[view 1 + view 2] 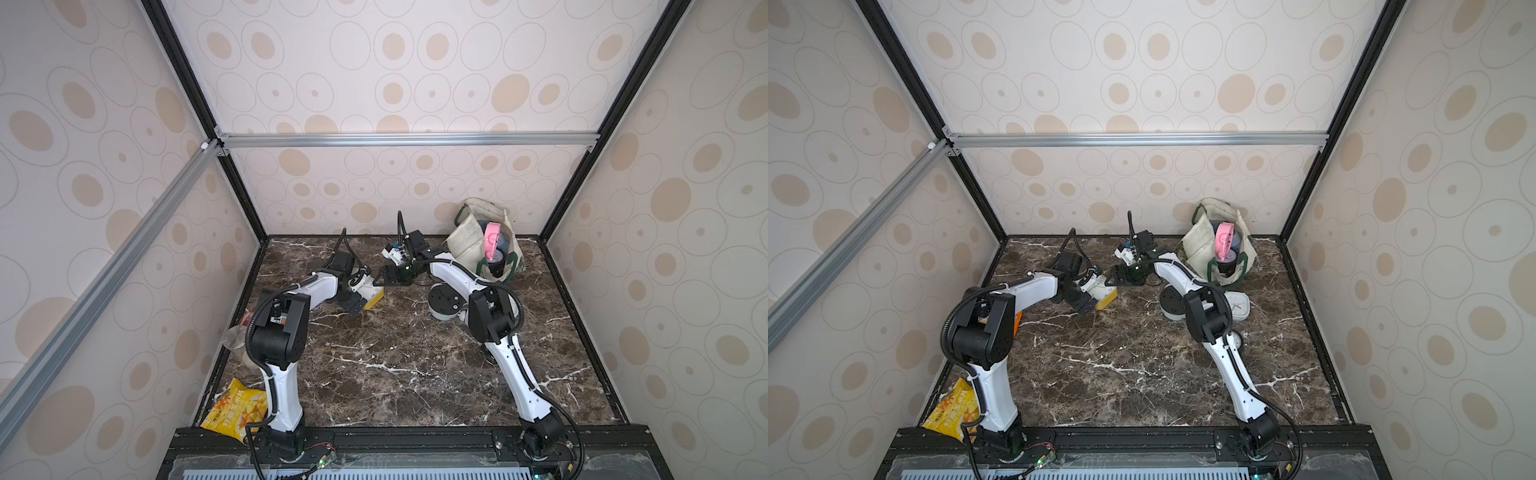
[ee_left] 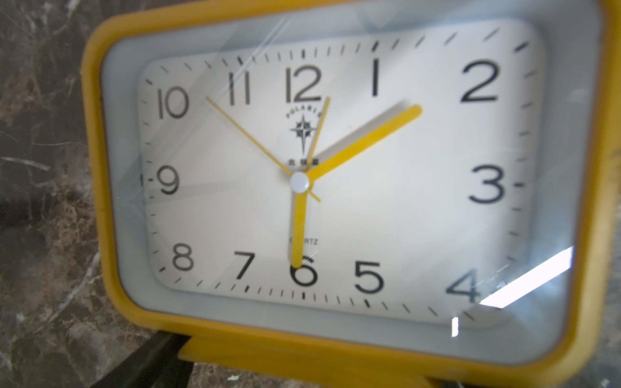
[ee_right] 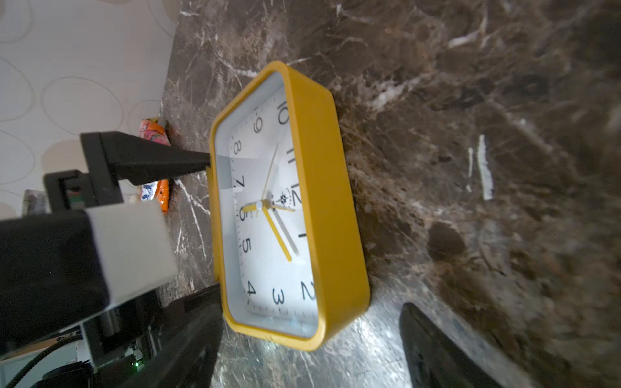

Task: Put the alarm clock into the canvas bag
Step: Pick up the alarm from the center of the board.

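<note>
Left hand [image 1: 362, 300] and right hand [image 1: 384, 277] open astride yellow alarm clock [image 3: 322, 201]. White clock [image 1: 1239, 306], canvas bag's [image 1: 1200, 245] 6 o'clock, arm-blocked except in a top view.

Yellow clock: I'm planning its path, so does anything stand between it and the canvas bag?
Yes. The right arm lies across the straight line from the yellow clock to the canvas bag, with the right gripper at the clock's bag-side end.

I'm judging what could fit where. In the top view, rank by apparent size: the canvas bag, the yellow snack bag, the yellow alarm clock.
1. canvas bag.
2. snack bag, close behind; it lies nearer the camera, so that gap is unsure.
3. yellow alarm clock, smallest, though only partly visible.
</note>
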`<state>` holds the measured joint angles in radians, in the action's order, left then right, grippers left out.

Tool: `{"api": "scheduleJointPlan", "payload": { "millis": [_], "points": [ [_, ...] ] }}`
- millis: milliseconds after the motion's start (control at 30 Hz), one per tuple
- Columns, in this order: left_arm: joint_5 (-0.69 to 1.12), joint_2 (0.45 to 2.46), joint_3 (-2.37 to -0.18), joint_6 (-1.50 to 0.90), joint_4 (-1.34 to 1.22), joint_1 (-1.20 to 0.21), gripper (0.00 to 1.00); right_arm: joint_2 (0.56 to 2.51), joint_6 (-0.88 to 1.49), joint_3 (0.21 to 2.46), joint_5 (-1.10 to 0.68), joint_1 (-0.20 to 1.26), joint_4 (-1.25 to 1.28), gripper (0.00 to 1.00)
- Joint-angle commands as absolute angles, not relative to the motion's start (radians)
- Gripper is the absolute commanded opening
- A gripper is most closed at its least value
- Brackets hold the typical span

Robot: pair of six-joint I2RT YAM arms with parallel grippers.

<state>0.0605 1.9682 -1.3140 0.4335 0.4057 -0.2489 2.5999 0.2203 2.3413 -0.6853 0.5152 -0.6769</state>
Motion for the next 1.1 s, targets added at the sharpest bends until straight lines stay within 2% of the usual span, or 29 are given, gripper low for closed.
{"api": "scheduleJointPlan", "payload": {
  "millis": [0, 300, 533, 700, 900, 1067],
  "points": [
    [0.104, 2.000, -1.342, 0.460, 0.423, -0.243, 0.98, 2.622, 0.134, 2.368, -0.625, 0.543, -0.768, 0.82],
    [0.219, 1.998, -1.352, 0.424, 0.417, -0.245, 0.98, 2.627, 0.133, 2.352, -0.642, 0.560, -0.768, 0.77],
    [0.225, 2.012, -1.359, 0.399, 0.430, -0.246, 0.82, 2.623, 0.144, 2.350, -0.656, 0.560, -0.758, 0.75],
    [0.202, 2.017, -1.356, 0.394, 0.428, -0.252, 0.74, 2.614, 0.146, 2.340, -0.661, 0.560, -0.752, 0.74],
    [0.186, 1.990, -1.318, 0.389, 0.399, -0.270, 0.69, 2.560, 0.158, 2.306, -0.683, 0.549, -0.727, 0.74],
    [0.192, 1.927, -1.266, 0.355, 0.356, -0.280, 0.66, 2.404, 0.248, 2.102, -0.707, 0.509, -0.550, 0.77]
  ]
}}
